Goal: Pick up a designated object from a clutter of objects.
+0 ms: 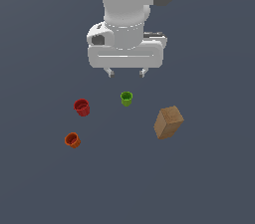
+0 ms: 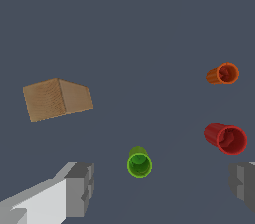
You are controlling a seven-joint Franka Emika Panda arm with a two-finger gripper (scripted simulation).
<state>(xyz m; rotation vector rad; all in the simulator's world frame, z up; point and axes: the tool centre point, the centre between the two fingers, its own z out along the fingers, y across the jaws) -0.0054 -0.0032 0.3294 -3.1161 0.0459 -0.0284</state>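
The small orange cup (image 1: 72,140) (image 2: 223,74) stands on the dark floor at the exterior view's lower left. A darker red cup (image 1: 82,107) (image 2: 225,139) sits a little behind it, and a green cup (image 1: 126,98) (image 2: 140,163) stands near the middle. My gripper (image 1: 126,72) (image 2: 162,183) hangs open above the floor, behind the green cup, with nothing between its fingers (image 2: 79,189). It is well apart from the orange cup.
A tan box (image 1: 168,122) (image 2: 56,98) rests tilted on the floor at the exterior view's right, larger than the cups. The white arm (image 1: 132,4) rises behind the gripper.
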